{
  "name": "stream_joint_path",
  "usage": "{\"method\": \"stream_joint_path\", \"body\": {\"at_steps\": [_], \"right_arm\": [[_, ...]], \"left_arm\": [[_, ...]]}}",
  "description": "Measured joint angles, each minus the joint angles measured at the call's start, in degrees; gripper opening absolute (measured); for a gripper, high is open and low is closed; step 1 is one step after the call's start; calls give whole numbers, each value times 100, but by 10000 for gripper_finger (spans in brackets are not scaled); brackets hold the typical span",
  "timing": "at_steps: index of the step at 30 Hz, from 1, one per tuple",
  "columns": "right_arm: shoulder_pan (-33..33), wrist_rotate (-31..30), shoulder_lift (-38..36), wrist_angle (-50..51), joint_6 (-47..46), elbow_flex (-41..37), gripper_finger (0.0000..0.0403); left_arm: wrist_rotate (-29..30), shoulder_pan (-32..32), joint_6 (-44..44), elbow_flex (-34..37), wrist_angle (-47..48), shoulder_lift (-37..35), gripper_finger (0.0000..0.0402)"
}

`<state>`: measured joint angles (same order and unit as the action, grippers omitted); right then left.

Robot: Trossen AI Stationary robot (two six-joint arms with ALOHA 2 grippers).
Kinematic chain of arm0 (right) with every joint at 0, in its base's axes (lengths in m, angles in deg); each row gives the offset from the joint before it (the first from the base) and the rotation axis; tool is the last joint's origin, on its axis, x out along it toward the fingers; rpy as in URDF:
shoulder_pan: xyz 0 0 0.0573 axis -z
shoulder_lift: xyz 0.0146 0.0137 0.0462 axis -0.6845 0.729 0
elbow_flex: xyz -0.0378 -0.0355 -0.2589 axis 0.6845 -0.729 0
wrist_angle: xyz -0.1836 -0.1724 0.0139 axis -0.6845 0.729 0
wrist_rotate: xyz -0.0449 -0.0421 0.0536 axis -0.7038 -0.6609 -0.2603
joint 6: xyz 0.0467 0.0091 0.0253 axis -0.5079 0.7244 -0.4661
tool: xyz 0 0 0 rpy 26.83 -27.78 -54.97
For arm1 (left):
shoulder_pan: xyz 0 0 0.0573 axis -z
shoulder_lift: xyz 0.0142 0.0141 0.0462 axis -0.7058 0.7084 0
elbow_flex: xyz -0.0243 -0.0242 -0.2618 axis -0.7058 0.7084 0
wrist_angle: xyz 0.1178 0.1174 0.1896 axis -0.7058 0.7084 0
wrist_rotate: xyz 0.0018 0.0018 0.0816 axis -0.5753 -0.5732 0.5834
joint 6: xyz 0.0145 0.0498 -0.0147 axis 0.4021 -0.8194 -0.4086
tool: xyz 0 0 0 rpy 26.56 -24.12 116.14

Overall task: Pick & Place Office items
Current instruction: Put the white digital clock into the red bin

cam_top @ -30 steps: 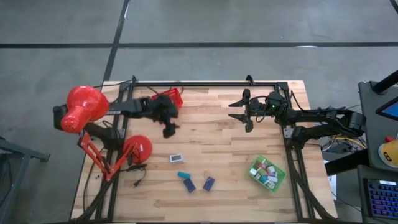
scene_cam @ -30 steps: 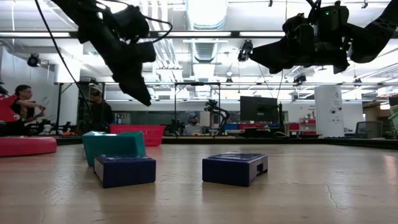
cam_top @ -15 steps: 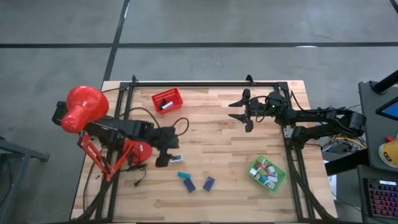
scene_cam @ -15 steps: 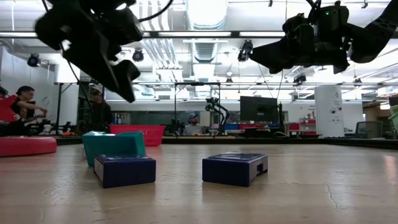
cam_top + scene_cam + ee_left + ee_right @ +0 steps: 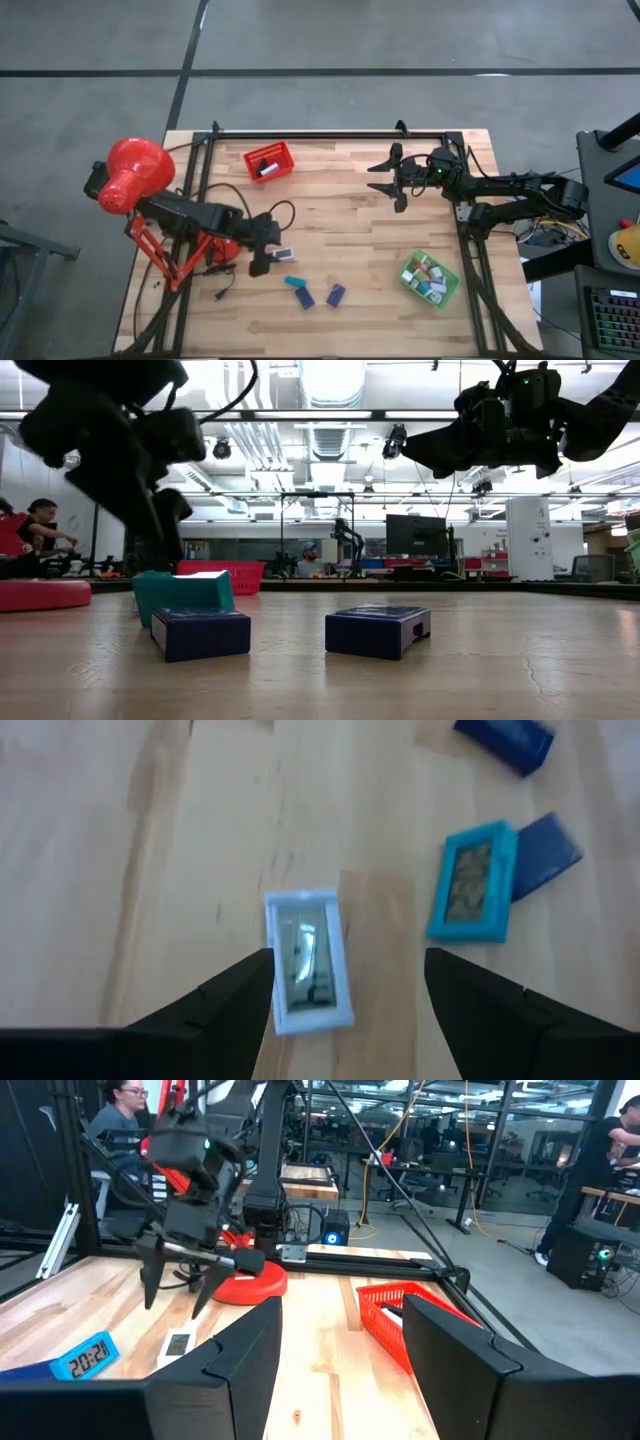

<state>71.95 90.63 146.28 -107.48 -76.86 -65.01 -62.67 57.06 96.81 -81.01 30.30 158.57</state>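
My left gripper (image 5: 348, 960) hangs open a little above the table, slanting down. A small white item (image 5: 308, 975) lies flat on the wood below it, close to one finger; the fingers touch nothing. Past it lie a teal block (image 5: 472, 885) and two navy blocks (image 5: 305, 297) (image 5: 336, 294), the teal one leaning on a navy one. The right wrist view shows the left gripper (image 5: 175, 1295) over the white item (image 5: 178, 1344). My right gripper (image 5: 372, 177) waits open and level, high over the far right of the table.
A red tray (image 5: 270, 161) with two small items stands at the far left. A green tray (image 5: 431, 278) holding several pieces sits near the right edge. The red desk lamp (image 5: 130, 175) and its round base (image 5: 222, 240) stand close behind my left arm.
My left gripper has swung from over the red tray toward the table's near edge and come down, and now hangs over the white item. Its fingers have stayed open. The items on the table have not moved.
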Motion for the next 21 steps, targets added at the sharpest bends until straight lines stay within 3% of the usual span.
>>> {"method": "stream_joint_path", "body": {"at_steps": [10, 21], "right_arm": [[0, 0, 0, 0, 0, 0, 203], [1, 0, -1, 2, 0, 0, 203]], "left_arm": [[6, 39, 237, 635, -629, 4, 264], [184, 39, 234, 675, -794, 113, 264]]}}
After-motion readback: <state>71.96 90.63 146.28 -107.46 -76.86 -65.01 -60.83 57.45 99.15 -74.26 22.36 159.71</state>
